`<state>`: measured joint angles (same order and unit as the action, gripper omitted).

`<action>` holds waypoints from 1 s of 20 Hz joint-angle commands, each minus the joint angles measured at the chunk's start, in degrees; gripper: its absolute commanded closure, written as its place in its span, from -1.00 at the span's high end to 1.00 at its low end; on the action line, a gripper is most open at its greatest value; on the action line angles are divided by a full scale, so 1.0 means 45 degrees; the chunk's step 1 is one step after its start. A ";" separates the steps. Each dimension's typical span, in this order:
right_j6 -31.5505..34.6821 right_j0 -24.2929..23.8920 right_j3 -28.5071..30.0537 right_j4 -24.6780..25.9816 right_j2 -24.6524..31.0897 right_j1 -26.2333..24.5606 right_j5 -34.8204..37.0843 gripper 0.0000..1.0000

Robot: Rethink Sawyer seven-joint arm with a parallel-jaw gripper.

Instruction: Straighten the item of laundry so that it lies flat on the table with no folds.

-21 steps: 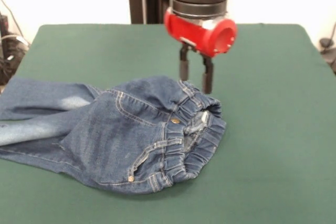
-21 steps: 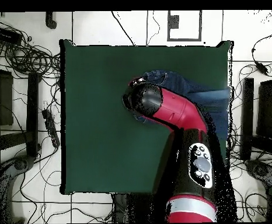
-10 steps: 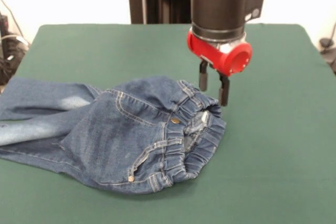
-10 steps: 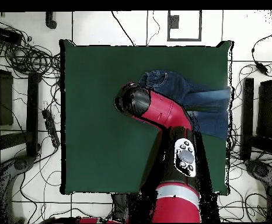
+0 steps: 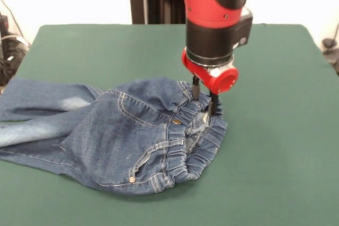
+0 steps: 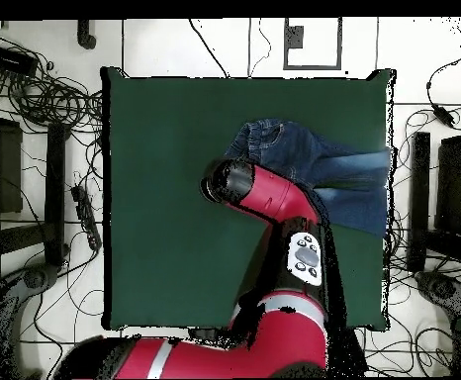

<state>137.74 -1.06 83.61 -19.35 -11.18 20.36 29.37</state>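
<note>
The end effector point(image 5: 203, 100) is reaching down into the gathered waistband of the jeans point(image 5: 122, 133), its two fingers sitting slightly apart with denim between them; they are open, not pinching the fabric. The jeans are lying rumpled on the green worktop point(image 5: 275, 130), waist bunched toward the middle and legs trailing off over one side edge.

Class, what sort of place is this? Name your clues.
Probably a robotics lab: a red robot arm works on jeans on a green table, with cables strewn over the floor.
</note>
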 commanded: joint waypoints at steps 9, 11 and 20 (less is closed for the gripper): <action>0.3814 0.1509 -0.0345 -0.0379 -0.1983 -0.2284 0.2440 1.00; 0.3719 0.1477 -0.0461 -0.0448 -0.2057 -0.2411 0.2493 1.00; 0.3332 0.1615 -0.0856 -0.0386 -0.2302 -0.2658 0.3359 1.00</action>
<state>137.77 5.06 79.04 -19.45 -21.88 11.79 36.20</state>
